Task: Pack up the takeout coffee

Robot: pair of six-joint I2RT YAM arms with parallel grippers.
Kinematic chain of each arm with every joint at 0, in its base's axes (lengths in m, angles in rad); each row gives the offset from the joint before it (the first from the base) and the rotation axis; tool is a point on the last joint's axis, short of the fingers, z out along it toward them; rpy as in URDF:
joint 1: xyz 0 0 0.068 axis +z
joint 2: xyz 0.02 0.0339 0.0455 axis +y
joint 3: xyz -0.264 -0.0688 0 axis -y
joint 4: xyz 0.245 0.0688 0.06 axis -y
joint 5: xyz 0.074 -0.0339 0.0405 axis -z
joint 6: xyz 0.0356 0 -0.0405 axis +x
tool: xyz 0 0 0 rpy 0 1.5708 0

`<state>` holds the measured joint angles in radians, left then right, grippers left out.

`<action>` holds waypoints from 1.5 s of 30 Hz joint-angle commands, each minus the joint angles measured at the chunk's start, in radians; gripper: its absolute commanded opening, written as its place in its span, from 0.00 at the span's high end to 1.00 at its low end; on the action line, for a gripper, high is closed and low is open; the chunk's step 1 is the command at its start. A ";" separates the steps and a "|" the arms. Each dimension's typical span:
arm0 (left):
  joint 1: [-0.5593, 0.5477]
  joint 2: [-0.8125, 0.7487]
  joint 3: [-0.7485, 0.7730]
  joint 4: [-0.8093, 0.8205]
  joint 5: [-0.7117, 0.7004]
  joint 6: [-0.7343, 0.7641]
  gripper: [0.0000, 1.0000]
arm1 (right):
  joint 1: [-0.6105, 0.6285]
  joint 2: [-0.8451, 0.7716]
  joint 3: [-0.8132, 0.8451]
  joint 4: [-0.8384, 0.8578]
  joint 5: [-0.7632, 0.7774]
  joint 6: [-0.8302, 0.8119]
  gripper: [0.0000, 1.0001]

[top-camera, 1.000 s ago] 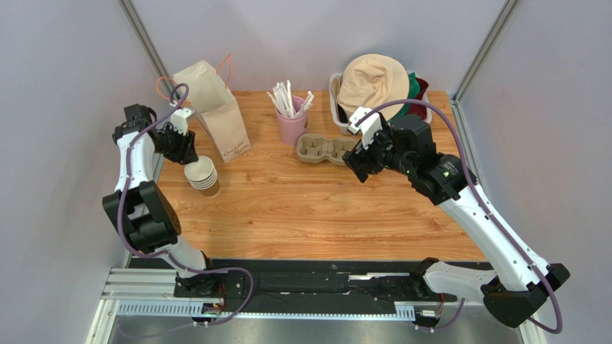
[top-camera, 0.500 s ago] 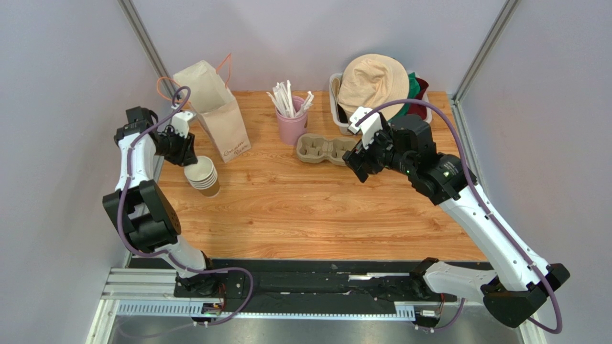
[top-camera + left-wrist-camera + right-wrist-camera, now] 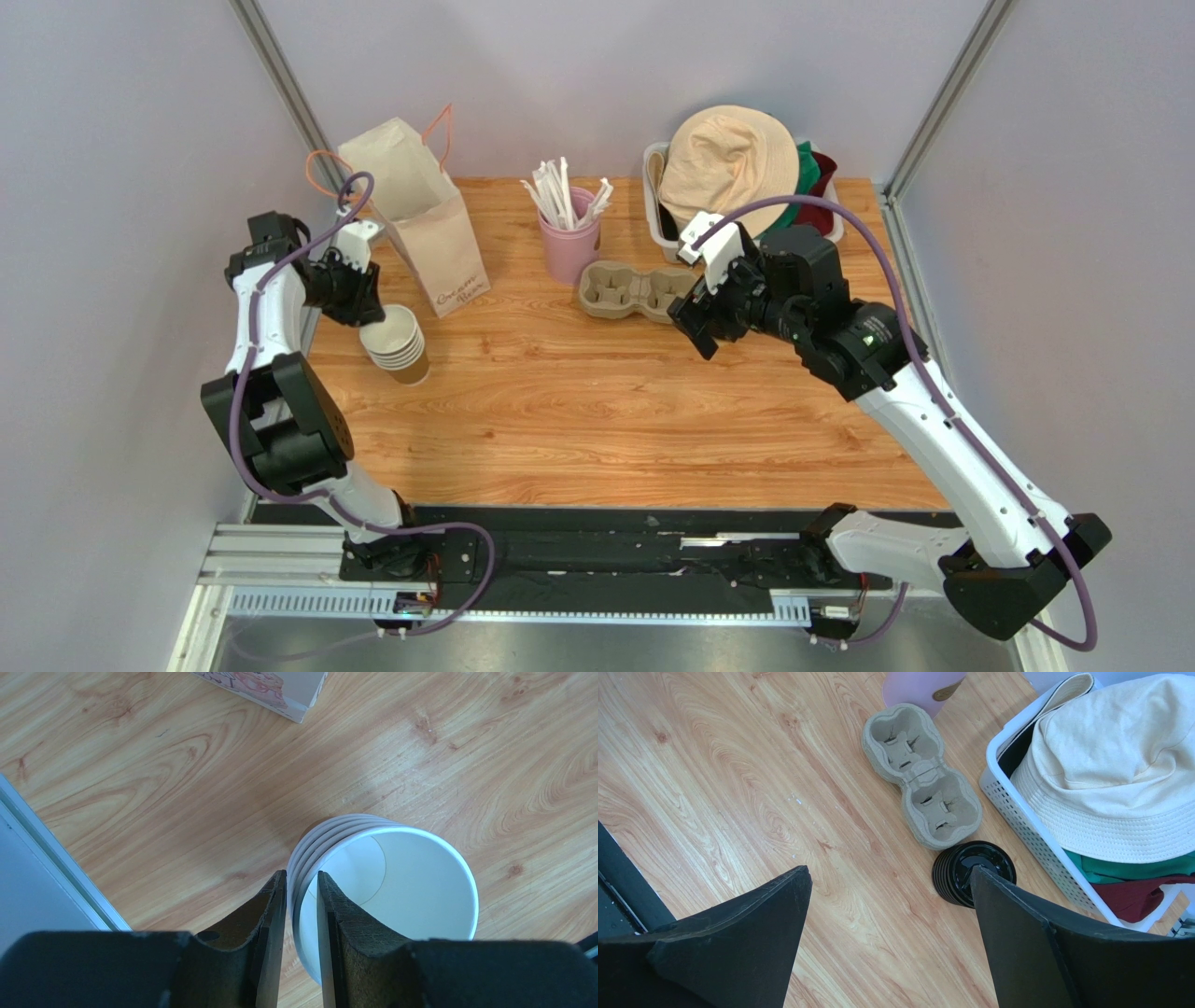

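Progress on packing looks slight, judged from how things lie. No takeout coffee, meaning a cup with its lid on, shows in any view; its parts sit apart on the table [image 3: 589, 406]. The stack of cups [image 3: 393, 882] stands lidless near the left edge, just in front of the paper bag [image 3: 421, 210]. The stack of lids [image 3: 973, 873] sits well away on the right, touching the end of the cardboard carrier [image 3: 922, 787] and just beside the white basket [image 3: 1018, 812] of hats.

The left gripper [image 3: 302, 882] has its fingers drawn narrow over the rim of the stack, one finger on the outside and the other over the white inside of the top cup. Whether they press the paper wall cannot be told. The right gripper [image 3: 891, 875] is spread wide and holds nothing, hanging above the lids and the carrier.

By my reading, every step remains: separating one cup, fitting a lid on it, seating it in the carrier or the bag. The carrier's wells hold nothing, and the bag's inside is hidden from these views
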<state>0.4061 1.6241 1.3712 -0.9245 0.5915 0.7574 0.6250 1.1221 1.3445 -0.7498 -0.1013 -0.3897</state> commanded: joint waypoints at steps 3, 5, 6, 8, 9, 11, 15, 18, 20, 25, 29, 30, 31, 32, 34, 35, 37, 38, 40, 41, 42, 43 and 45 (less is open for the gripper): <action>0.003 -0.070 -0.004 0.026 0.025 0.008 0.69 | -0.007 -0.015 -0.007 0.032 -0.015 0.005 0.09; 0.002 -0.076 -0.004 0.026 0.030 0.008 0.69 | -0.008 -0.015 -0.007 0.030 -0.015 0.005 0.09; 0.002 -0.079 -0.004 0.024 0.030 0.008 0.70 | -0.008 -0.015 -0.008 0.032 -0.018 0.005 0.09; 0.003 -0.081 -0.004 0.019 0.028 0.013 0.73 | -0.007 -0.015 -0.008 0.033 -0.020 0.005 0.09; 0.002 -0.081 -0.006 0.018 0.028 0.011 0.73 | -0.010 -0.016 -0.008 0.033 -0.018 0.006 0.09; 0.002 -0.078 -0.007 0.016 0.022 0.017 0.73 | -0.010 -0.015 -0.008 0.032 -0.021 0.006 0.09; 0.002 -0.063 -0.017 0.019 0.014 0.022 0.73 | -0.010 -0.018 -0.011 0.033 -0.024 0.006 0.09; 0.002 -0.056 -0.018 0.026 0.010 0.019 0.75 | -0.010 -0.018 -0.011 0.032 -0.025 0.006 0.09; 0.003 -0.056 -0.015 0.029 0.011 0.011 0.83 | -0.011 -0.016 -0.011 0.035 -0.028 0.008 0.09; 0.003 -0.059 0.003 0.026 0.017 -0.003 0.94 | -0.011 -0.015 -0.011 0.035 -0.029 0.008 0.09; 0.002 -0.069 0.014 0.016 0.030 -0.009 1.00 | -0.011 -0.015 -0.011 0.033 -0.028 0.008 0.09; 0.002 -0.072 0.019 0.012 0.034 -0.010 1.00 | -0.013 -0.015 -0.011 0.035 -0.029 0.008 0.09; 0.003 -0.073 0.020 0.009 0.040 -0.010 1.00 | -0.013 -0.015 -0.010 0.035 -0.028 0.008 0.09; 0.003 -0.073 0.023 0.001 0.044 -0.009 1.00 | -0.011 -0.015 -0.010 0.035 -0.029 0.008 0.09; 0.002 -0.078 0.031 -0.007 0.053 -0.010 1.00 | -0.011 -0.015 -0.008 0.033 -0.031 0.009 0.09; 0.003 -0.081 0.031 -0.008 0.054 -0.012 1.00 | -0.013 -0.015 -0.008 0.033 -0.032 0.009 0.09; 0.002 -0.084 0.042 -0.016 0.065 -0.020 1.00 | -0.013 -0.012 -0.008 0.033 -0.031 0.009 0.09; 0.003 -0.081 0.052 -0.026 0.071 -0.018 1.00 | -0.013 -0.013 -0.008 0.035 -0.031 0.009 0.09; 0.003 -0.082 0.063 -0.039 0.091 -0.024 1.00 | -0.013 -0.012 -0.007 0.033 -0.032 0.009 0.09; 0.005 -0.081 0.069 -0.046 0.097 -0.026 1.00 | -0.011 -0.013 -0.007 0.032 -0.031 0.009 0.09; 0.004 -0.081 0.078 -0.050 0.102 -0.032 1.00 | -0.014 -0.012 -0.007 0.032 -0.031 0.009 0.09; 0.005 -0.082 0.083 -0.053 0.106 -0.032 1.00 | -0.015 -0.012 -0.007 0.033 -0.031 0.009 0.09; 0.003 -0.078 0.097 -0.062 0.105 -0.035 1.00 | -0.015 -0.008 -0.004 0.030 -0.032 0.009 0.09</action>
<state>0.4065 1.5768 1.4109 -0.9627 0.6361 0.7341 0.6182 1.1221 1.3338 -0.7498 -0.1219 -0.3893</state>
